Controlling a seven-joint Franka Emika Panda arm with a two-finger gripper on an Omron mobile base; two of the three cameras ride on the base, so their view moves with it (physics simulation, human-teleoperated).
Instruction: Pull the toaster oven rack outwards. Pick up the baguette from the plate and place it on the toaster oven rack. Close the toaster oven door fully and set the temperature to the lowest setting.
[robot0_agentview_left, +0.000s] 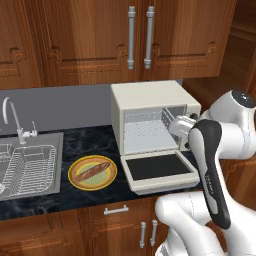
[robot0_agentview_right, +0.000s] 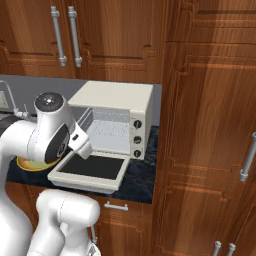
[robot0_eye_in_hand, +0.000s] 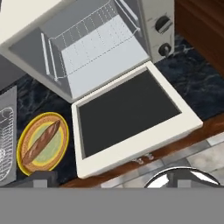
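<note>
— Where does your claw (robot0_agentview_left: 176, 125) stand?

— Up in front of the toaster oven (robot0_agentview_left: 150, 115), jaws spread wide, holding nothing. The toaster oven door (robot0_eye_in_hand: 127, 113) lies folded flat, and the toaster oven rack (robot0_eye_in_hand: 94, 41) sits deep inside the cavity.

— So pulling the rack comes first?

— I judge so. I should come in low over the door, catch the rack's front wire near the middle, and draw it straight out, level, so it does not jam in the side guides.

— And the bread?

— The baguette (robot0_eye_in_hand: 40, 142) lies diagonally on the plate (robot0_eye_in_hand: 30, 131), just left of the door.

— The room?

— A dark marbled surface (robot0_agentview_left: 85, 145), a sink (robot0_agentview_left: 55, 150) with a wire basket (robot0_agentview_left: 25, 162) to the left, brown wooden cabinets (robot0_agentview_left: 90, 40) above and below.
</note>
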